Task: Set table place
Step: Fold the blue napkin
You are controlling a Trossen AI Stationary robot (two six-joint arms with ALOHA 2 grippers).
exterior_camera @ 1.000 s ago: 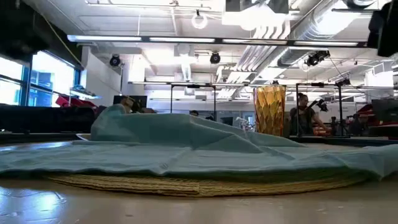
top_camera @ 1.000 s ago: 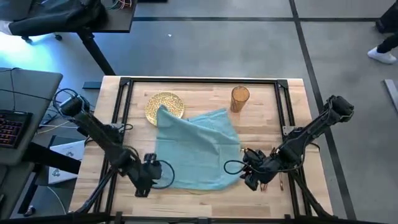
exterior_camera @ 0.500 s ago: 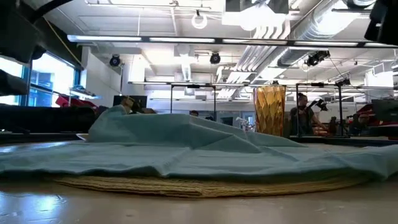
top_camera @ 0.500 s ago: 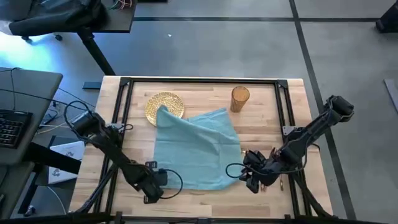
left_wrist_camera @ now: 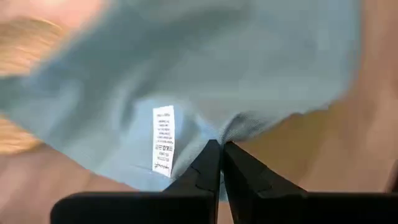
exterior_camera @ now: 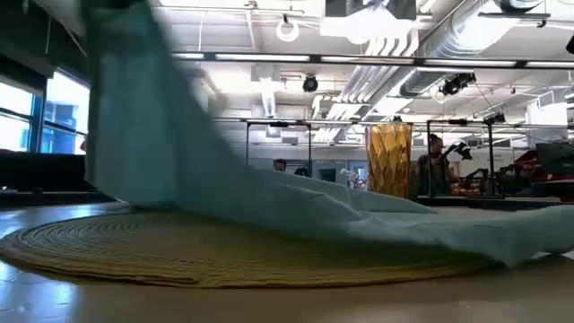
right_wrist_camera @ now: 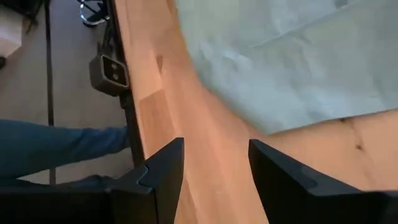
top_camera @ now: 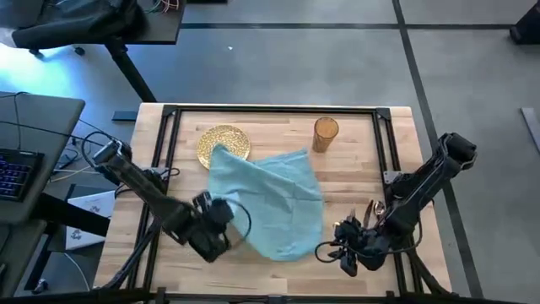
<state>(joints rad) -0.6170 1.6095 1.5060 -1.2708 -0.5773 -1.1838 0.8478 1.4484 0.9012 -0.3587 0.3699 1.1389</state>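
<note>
- The left end effector [top_camera: 221,221] sits at about 7 o'clock on the bench [top_camera: 278,127], its fingers [left_wrist_camera: 208,165] pressed together on a corner of the teal napkin [top_camera: 268,198], next to the white care label [left_wrist_camera: 163,140].
- That held corner is lifted off the bench; in the low view the cloth rises steeply at one side and slopes down across the woven placemat [exterior_camera: 179,251], whose near part lies uncovered.
- The napkin's far corner, toward 11 o'clock, drapes over the edge of the gold speckled plate [top_camera: 221,142].
- The amber tumbler [top_camera: 326,133] stands upright at about 1 o'clock, clear of the cloth.
- The right end effector [top_camera: 348,253] hovers at about 5 o'clock, fingers [right_wrist_camera: 165,168] spread apart and holding nothing, just beside the napkin's near edge.
- Copper-coloured cutlery [top_camera: 372,209] lies at roughly 4 o'clock, partly hidden by the right arm; single pieces cannot be told apart.
</note>
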